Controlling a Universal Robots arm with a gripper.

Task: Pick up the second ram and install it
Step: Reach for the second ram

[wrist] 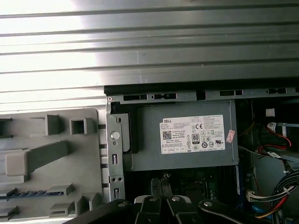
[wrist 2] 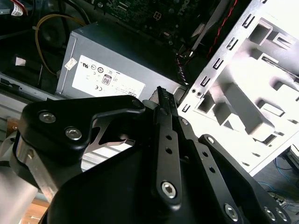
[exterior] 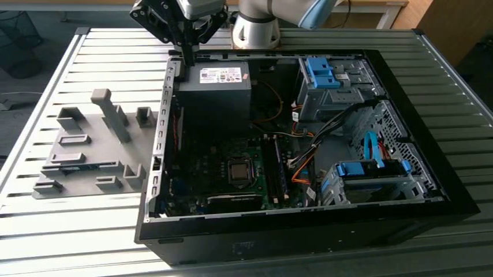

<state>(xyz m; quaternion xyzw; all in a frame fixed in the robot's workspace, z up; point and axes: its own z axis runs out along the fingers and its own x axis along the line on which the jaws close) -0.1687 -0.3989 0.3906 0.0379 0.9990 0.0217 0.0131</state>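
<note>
Off the exterior view's left of the open black computer case (exterior: 308,242), the grey moulded fixture tray (exterior: 85,144) on the slatted metal table (exterior: 77,231) has the second ram (exterior: 81,168), the thin blue-green stick, seated in a slot. That slot likely keeps it steady and presented for a clean grab. Over the case's corner nearest that tray hangs the black tool (exterior: 187,57), fingers pinched narrow with nothing between them, just above the grey power supply box (exterior: 216,86) and well apart from the stick.
</note>
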